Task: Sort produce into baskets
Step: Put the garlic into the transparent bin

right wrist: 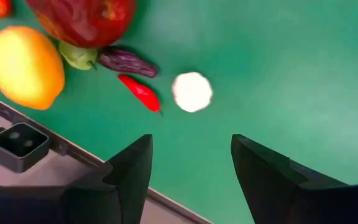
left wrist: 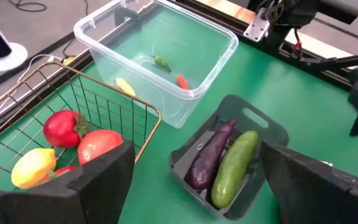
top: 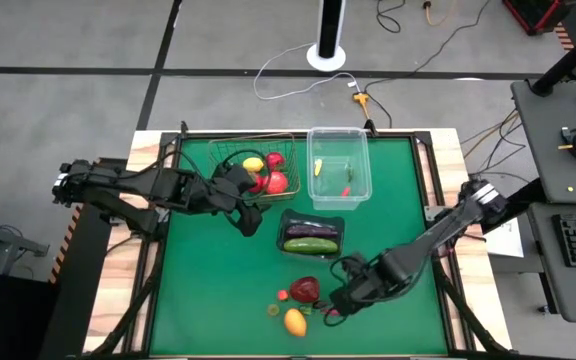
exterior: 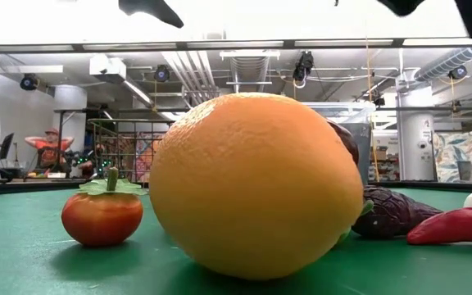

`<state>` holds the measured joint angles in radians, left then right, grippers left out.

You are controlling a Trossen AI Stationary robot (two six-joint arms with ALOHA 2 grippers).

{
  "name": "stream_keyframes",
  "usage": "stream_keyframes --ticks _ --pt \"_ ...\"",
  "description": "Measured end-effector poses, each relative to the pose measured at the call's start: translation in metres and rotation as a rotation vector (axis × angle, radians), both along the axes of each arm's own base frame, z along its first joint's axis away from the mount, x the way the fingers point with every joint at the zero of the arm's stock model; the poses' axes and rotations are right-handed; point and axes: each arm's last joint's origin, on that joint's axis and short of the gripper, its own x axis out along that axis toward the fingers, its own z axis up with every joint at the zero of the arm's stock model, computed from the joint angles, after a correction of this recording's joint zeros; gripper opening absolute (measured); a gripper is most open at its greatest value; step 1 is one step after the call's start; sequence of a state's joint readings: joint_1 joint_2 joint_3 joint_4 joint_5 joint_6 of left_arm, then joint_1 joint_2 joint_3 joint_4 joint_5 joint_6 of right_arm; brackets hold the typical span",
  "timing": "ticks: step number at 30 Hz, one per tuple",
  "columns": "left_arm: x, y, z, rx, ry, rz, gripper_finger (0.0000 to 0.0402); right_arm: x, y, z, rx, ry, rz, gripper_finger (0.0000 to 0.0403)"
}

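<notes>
Left gripper open wide, right half open: right gripper (right wrist: pixel 190 163) hovers over white garlic (right wrist: pixel 192 91) beside red chili (right wrist: pixel 140 92) near table's front edge; left gripper (left wrist: pixel 191 174) sits by wire basket (left wrist: pixel 143 115), holding nothing.

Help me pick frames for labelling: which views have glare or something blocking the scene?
Low view: the orange fruit fills the middle, hiding much behind it; ceiling lights wash out the top. Left wrist view: the clear tub shows light reflections on its rim.
</notes>
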<state>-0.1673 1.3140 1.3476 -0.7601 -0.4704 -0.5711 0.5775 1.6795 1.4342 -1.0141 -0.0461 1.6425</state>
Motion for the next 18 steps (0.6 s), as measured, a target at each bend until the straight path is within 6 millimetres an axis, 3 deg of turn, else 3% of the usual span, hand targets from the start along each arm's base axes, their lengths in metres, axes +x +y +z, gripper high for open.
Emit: stream_keyframes --ticks 9,18 --pt "0.0 -0.001 0.0 0.009 0.008 -0.01 0.0326 0.022 0.015 -0.051 -0.011 0.081 -0.015 0.0195" --pt "0.0 -0.004 -0.002 0.019 0.018 -0.031 0.0326 0.025 0.015 -0.068 -0.067 0.108 -0.017 0.0129"
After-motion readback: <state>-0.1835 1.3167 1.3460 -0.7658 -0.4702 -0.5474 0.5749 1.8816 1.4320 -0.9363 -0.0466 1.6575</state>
